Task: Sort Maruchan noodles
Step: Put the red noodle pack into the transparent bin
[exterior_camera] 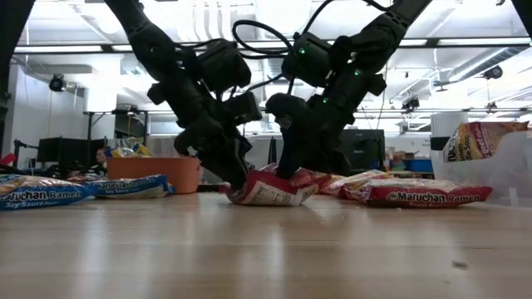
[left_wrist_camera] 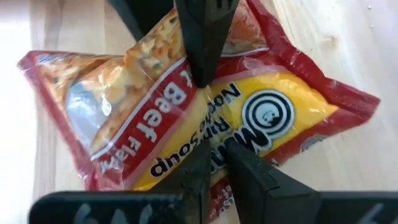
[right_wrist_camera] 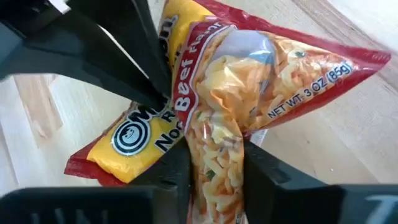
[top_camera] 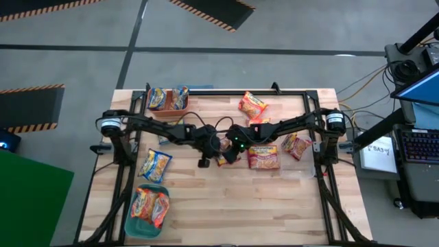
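A red-and-yellow beef-flavour Maruchan packet (top_camera: 223, 158) lies near the middle of the tabletop (top_camera: 240, 206), pinched from two sides at once — its film bunches into a crease where the fingers bite. The left end effector (left_wrist_camera: 211, 155) is closed on the yellow label end, and the right end effector (right_wrist_camera: 214, 158) is clamped on the noodle-picture end; in the low view both reach down to the packet, which rests on the wood with its edges lifted. Just beside it, toward the right arm, lies another red packet (top_camera: 263, 157), and a further one (top_camera: 297, 145) sits near the right arm's base. An orange packet (top_camera: 252, 106) lies toward the far edge. On the left side a blue-and-yellow packet (top_camera: 155, 165) lies flat on the wood, an orange bin (top_camera: 168, 100) at the far left corner holds blue packets, and a teal bin (top_camera: 147, 209) at the near left holds orange ones.
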{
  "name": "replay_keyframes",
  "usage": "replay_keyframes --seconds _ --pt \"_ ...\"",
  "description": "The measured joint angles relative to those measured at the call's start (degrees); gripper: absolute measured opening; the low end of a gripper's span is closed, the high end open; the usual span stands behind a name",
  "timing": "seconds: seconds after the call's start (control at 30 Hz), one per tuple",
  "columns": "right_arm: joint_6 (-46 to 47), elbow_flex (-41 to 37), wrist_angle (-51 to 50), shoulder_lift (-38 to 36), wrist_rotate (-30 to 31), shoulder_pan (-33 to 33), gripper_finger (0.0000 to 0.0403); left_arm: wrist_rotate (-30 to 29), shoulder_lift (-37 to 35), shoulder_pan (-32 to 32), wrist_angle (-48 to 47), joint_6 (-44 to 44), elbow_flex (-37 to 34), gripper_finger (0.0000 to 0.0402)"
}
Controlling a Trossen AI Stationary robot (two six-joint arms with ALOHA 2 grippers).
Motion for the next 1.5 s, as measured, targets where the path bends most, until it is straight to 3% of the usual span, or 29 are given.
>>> replay_keyframes --seconds 0.43,0.9,1.1,1.27,1.5 --pt "-3.21 -0.02 -0.67 -0.80 -0.02 0.02 0.0035 0.46 -10.98 -0.41 -0.23 -1.53 -4.97 0.0038" --pt "-19.23 0.68 -1.64 -10.73 0.44 1.81 0.0032 0.53 -33.38 -1.62 12.32 -6.21 -14.90 0.0038" --pt "-30.55 0.68 -4.37 -17.55 0.22 5.36 0.0032 0.53 -39.66 -1.62 15.90 -7.95 -17.95 0.0038" --pt "-39.57 2.14 -14.78 -23.92 0.07 8.91 0.0032 0.51 -41.21 -1.62 16.56 -8.67 -18.68 0.0038" --pt "-43.64 10.46 -47.00 -29.87 0.30 12.48 0.0032 0.49 -40.51 -1.62 16.93 -8.64 -18.77 0.0038"
